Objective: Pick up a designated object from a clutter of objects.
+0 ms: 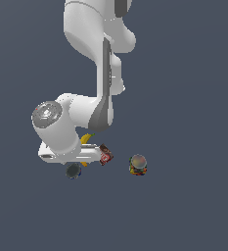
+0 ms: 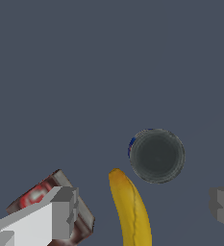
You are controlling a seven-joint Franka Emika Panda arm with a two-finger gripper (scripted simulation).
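The designated object, a short round can (image 2: 156,155) with a dark grey top and a blue side, stands on the grey floor; it also shows in the exterior view (image 1: 73,170) just below the hand. My gripper (image 2: 141,207) is open and empty, hovering above the clutter, with one finger (image 2: 60,216) over the brown-red packet (image 2: 43,194) and the other finger (image 2: 222,207) at the frame edge. The yellow banana (image 2: 131,211) lies between the fingers, its tip close to the can. The can sits off the line between the fingers. In the exterior view the gripper (image 1: 75,158) is largely hidden by the hand.
In the exterior view the brown-red packet (image 1: 104,155) lies to the right of the hand and the multicoloured jar (image 1: 138,164) with a pale lid stands farther right. The banana (image 1: 86,138) is mostly hidden behind the arm. The floor (image 1: 184,211) is plain dark grey.
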